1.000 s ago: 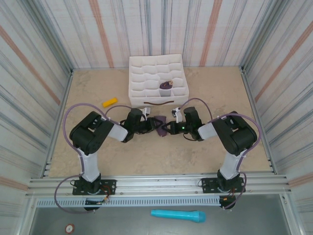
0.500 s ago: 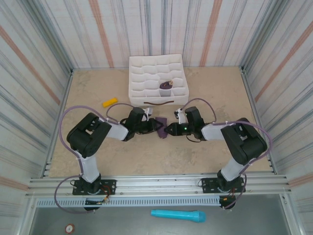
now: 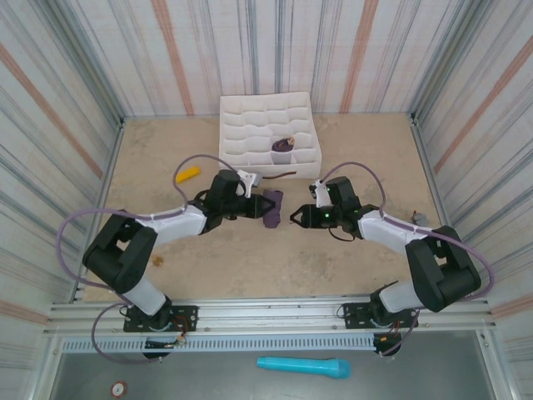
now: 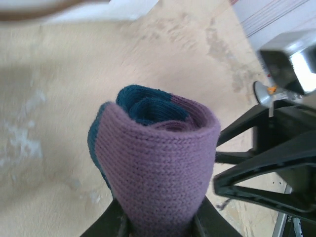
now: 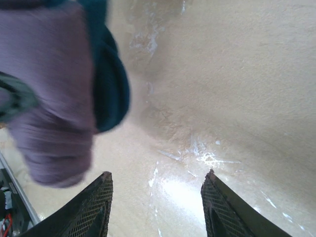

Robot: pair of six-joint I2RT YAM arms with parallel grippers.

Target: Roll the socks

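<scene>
On the left, the left gripper [image 3: 256,203] is seen clenched on the sock roll [image 4: 158,163]. The bundle is pinched low between the two fingers [image 4: 104,226] and stands out past their tips. Purple knit is wrapped round the outside, and dark teal layers are shown coiled at the end turned away from the wrist. Whether the roll touches the tan table [image 3: 350,158] cannot be told.

Handling now: the bundle is taken to be light, soft and springy. It will be squashed by a squeeze rather than resist it. Nothing in it can be broken, and the knit is unlikely to slip against the pads. The risk is judged to be unwinding: if the outer wrap is let go, the coil may loosen. Hold is best taken across the middle of the roll, over the outermost layer.

Across to the right, the right gripper [image 3: 296,217] is shown released, its jaws spread and nothing between them but bare table. From its wrist camera the roll is found ahead of the fingers and off to their left, blurred and clear of both tips. From above, a narrow gap is seen between this gripper and the bundle.

Beyond both grippers a white divided organiser [image 3: 241,125] is set. A second sock roll [image 3: 283,148] is tucked into one of its compartments toward the near side.
</scene>
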